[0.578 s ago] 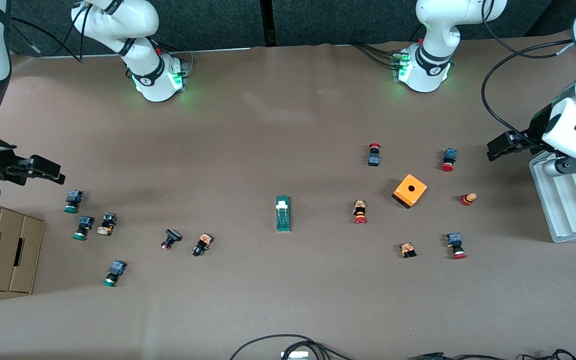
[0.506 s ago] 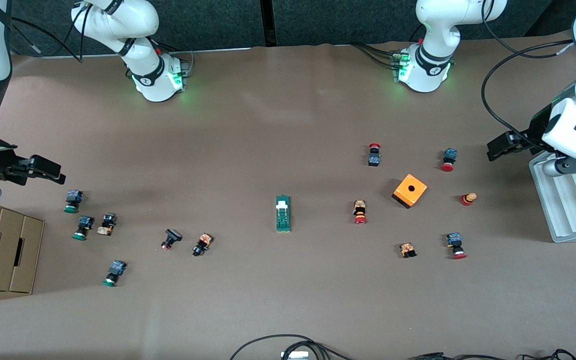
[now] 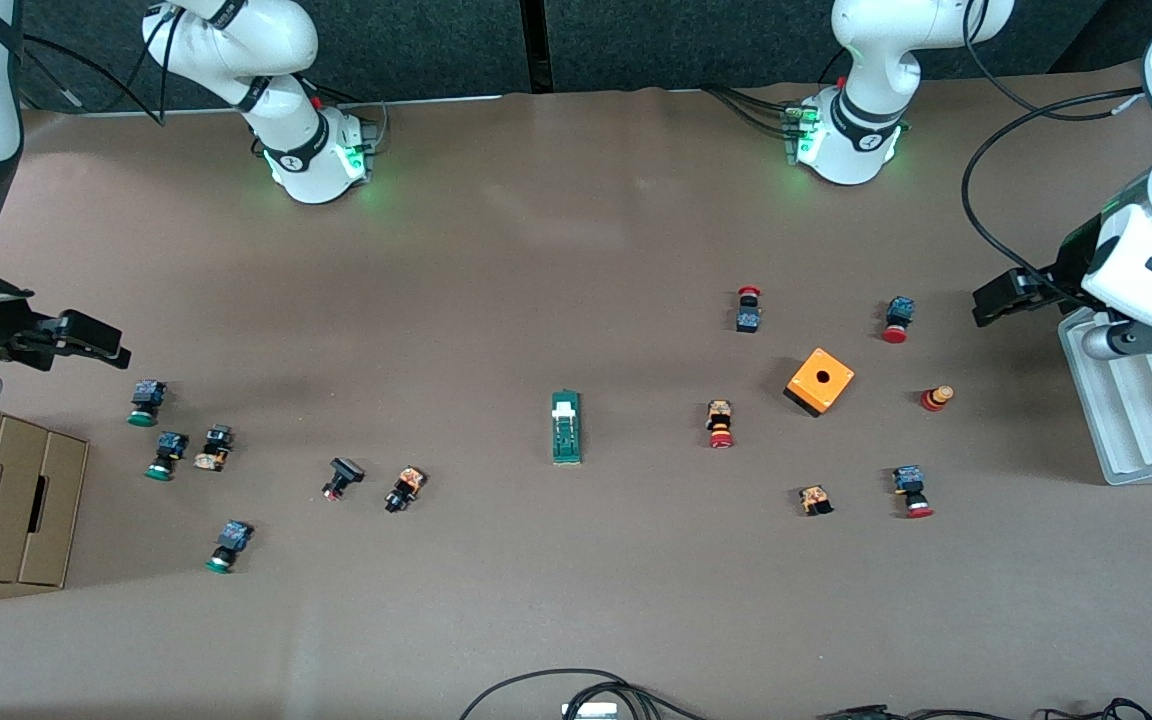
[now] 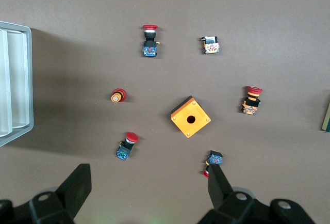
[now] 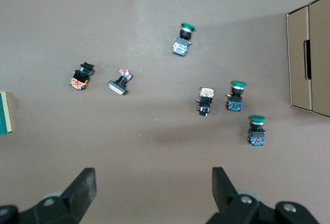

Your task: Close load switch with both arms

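The load switch (image 3: 566, 427) is looking light, rigid and slide-prone; pinching its long sides should steady it. Left claw (image 4: 147, 189) and right claw (image 5: 153, 189) are hanging open, empty.

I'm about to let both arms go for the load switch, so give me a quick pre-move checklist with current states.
1. Load switch lying free mid-table, nothing touching it: ok.
2. Left gripper open and empty, over the table near the grey tray: ok.
3. Right gripper open and empty, over the table above the cardboard box: ok.
4. Either gripper at the switch: not ok.
5. White handle's position: cannot tell.
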